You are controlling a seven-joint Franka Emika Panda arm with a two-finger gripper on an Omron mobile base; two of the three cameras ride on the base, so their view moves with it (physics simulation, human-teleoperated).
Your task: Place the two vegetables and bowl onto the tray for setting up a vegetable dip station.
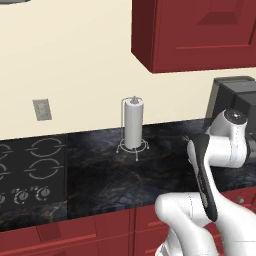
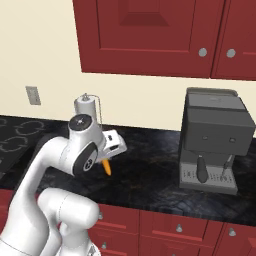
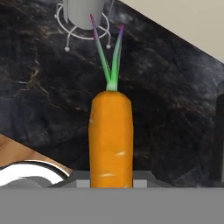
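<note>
the carrot (image 3: 111, 138) fills the centre of the hand view: smooth, glossy orange, blunt-shouldered, with thin green stalks tipped purple. the gripper (image 3: 111, 177) is clenched on its lower end, above the veined black marble counter (image 3: 39, 87). a wire-footed paper towel holder (image 3: 83, 15) stands at upper left.

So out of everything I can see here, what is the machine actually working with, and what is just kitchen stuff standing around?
Part of the job:
- slim orange carrot with a green stem, held in the two-finger gripper, above the counter

Just standing about:
- white paper towel roll on a wire stand
- dark grey coffee machine
- black stove with knobs
- black marbled counter
- grey wall socket
</note>
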